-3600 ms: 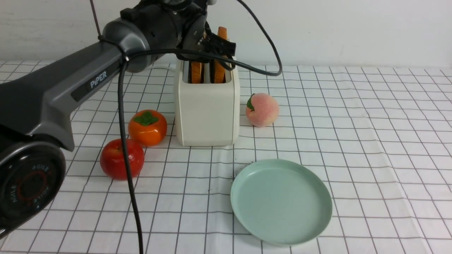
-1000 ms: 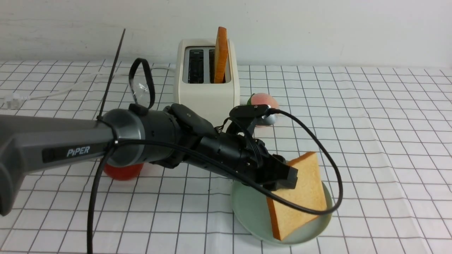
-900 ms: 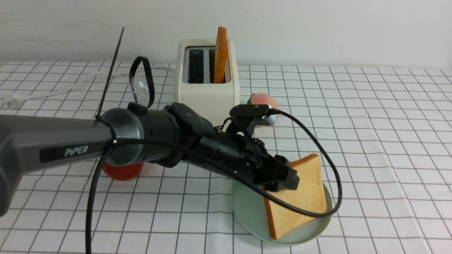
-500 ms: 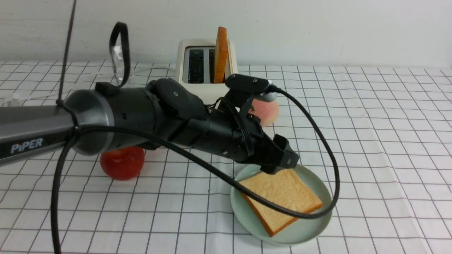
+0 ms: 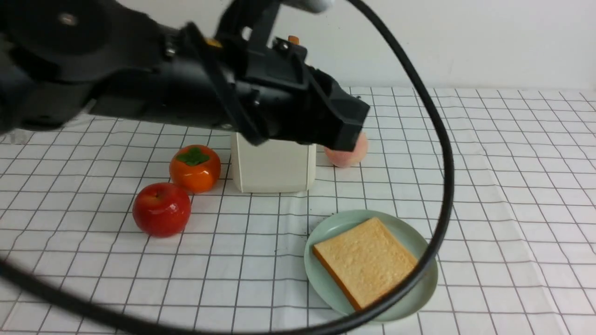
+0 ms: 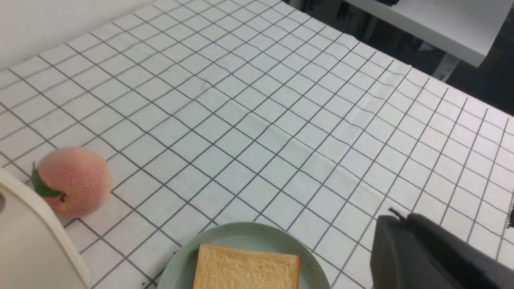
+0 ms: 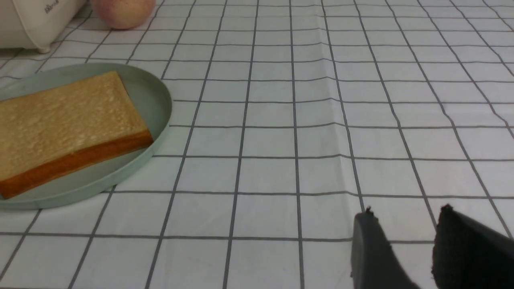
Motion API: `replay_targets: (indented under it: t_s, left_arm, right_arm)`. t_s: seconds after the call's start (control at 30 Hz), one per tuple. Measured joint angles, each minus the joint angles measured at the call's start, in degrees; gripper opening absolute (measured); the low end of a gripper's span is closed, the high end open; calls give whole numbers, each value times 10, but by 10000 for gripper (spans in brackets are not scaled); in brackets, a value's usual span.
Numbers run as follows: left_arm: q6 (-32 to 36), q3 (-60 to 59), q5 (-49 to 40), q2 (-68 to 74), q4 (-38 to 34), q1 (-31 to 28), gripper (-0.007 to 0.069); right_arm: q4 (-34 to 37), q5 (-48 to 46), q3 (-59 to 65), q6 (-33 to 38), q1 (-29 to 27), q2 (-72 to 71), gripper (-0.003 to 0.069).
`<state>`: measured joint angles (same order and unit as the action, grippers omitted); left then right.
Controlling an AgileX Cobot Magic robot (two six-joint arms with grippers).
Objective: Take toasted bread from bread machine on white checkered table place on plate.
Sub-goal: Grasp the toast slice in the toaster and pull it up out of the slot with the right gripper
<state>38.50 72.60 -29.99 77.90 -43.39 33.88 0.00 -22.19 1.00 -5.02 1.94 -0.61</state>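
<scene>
The toasted bread [image 5: 365, 263] now lies flat on the plate [image 5: 409, 232]. The left gripper [image 5: 345, 130] has lifted off, jaws closed; the right gripper [image 7: 406, 208] is slightly parted and empty. A second slice [image 5: 292, 40] (orange tip, probably) awaits.

No text can be read; the small print [image 7: 52, 5] on the bread machine [image 7: 28, 28] is blurred.

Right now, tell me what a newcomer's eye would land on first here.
The left hand, black and huge, hangs in front of the cream toaster, hiding its top. Nearer, one golden toast slice lies flat on the mint plate; a red apple sits on the left.
</scene>
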Motion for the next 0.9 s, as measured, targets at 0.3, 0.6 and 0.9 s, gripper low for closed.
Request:
replay_targets:
  t_s: [0.3,0.6,0.9]
  left_arm:
    - [-423,-58,-67,-169,413,0,-13]
    - [-661,-235,-6,-338,614,0,-13]
    - [-680,-334,59,-531,632,0,-13]
  right_arm:
    - [0,0,0,0,0,0,240]
    - [0,0,0,0,0,0,240]
    - [-8,8,0,-1,0,0,240]
